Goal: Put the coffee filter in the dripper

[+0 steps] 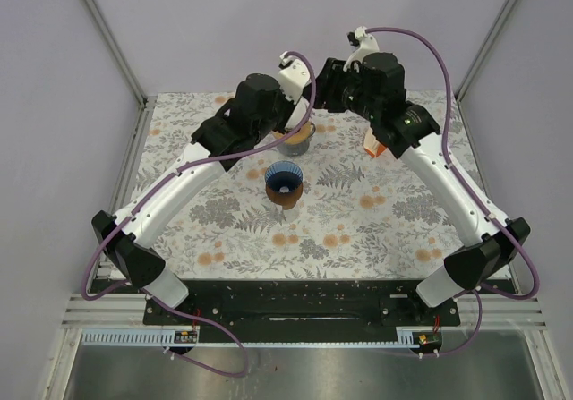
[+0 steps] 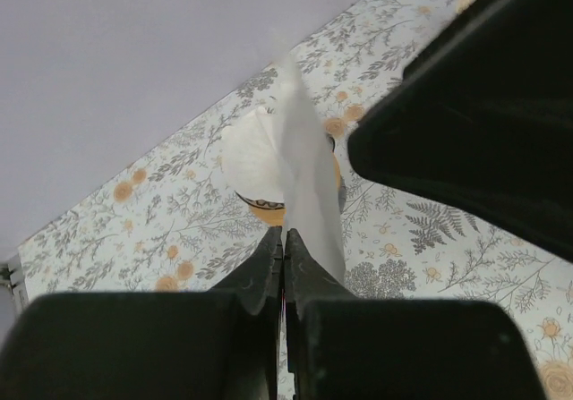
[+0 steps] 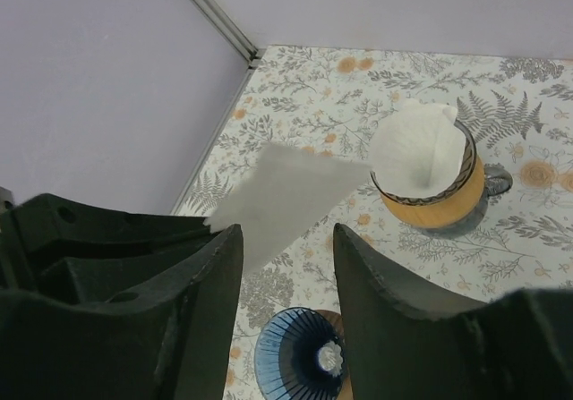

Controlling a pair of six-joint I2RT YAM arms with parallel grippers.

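A white paper coffee filter (image 2: pixel 306 181) hangs in the air, pinched at its lower edge by my left gripper (image 2: pixel 284 233), whose jaws are shut on it. In the right wrist view the same filter (image 3: pixel 288 192) floats just beyond my right gripper (image 3: pixel 286 236), whose jaws stand open and apart from the paper. The blue ribbed dripper (image 3: pixel 300 366) sits on its brown base below the right gripper, at the table's middle (image 1: pixel 284 183) in the top view. Both grippers meet above and behind the dripper.
An orange cup (image 3: pixel 432 194) holding a stack of white filters (image 3: pixel 414 149) stands behind the dripper, seen also as cup (image 1: pixel 296 140). A small orange object (image 1: pixel 376 146) lies at the right under the right arm. The floral table cloth (image 1: pixel 358 230) ends at lilac walls.
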